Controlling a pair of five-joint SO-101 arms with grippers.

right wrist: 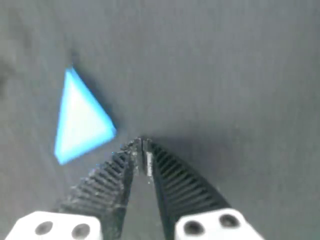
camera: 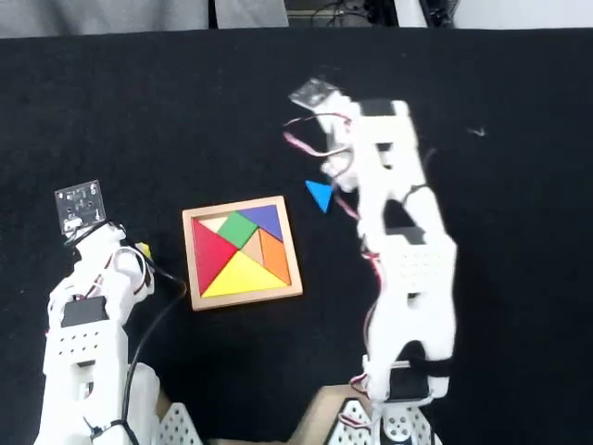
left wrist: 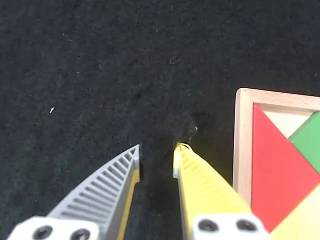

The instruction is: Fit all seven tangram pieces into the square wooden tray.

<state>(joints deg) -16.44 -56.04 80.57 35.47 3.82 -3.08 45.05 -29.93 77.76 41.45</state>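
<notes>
Right gripper (right wrist: 142, 146), jaws pressed together on nothing, tips just beside the blue triangle (right wrist: 80, 120); this piece lies loose on the black cloth (camera: 139, 111), slightly right of centre in the high view, apart from the square wooden tray (camera: 243, 295); left gripper (left wrist: 158, 150), fingers slightly spread and empty, near the tray's left rim, lower left of the high view; tray at centre holds red piece (camera: 211, 255), yellow piece (camera: 243, 276), green piece (camera: 239, 229), orange piece (camera: 273, 255), violet piece (camera: 264, 220).

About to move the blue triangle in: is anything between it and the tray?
Nothing visible. Bare black cloth lies between the blue triangle and the near rim of the wooden tray. The right hand sits beside the triangle, shut, not holding it.
</notes>
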